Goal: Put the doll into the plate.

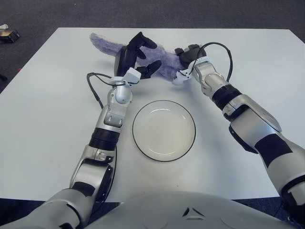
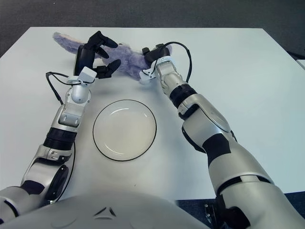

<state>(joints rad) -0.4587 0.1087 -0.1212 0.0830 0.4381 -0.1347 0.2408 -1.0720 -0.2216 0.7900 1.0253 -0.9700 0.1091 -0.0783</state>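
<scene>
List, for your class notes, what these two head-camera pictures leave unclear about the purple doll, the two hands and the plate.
- Doll: its middle is covered by the left hand and its near end by the right hand, so its face and limbs cannot be made out in either view.
- Right hand: whether its fingers actually clamp the plush is hidden by the wrist.
- Plate: fully visible, nothing hidden.

A white desk [image 1: 43,124] fills most of both views. Around the desk lies a dark grey carpeted floor [image 1: 143,12], seen beyond its far edge and past its left and right sides. On that floor, off the desk's far left corner, sits a small object [image 1: 7,34] with dark and yellowish parts, cut off by the picture edge; what it is cannot be told.
</scene>
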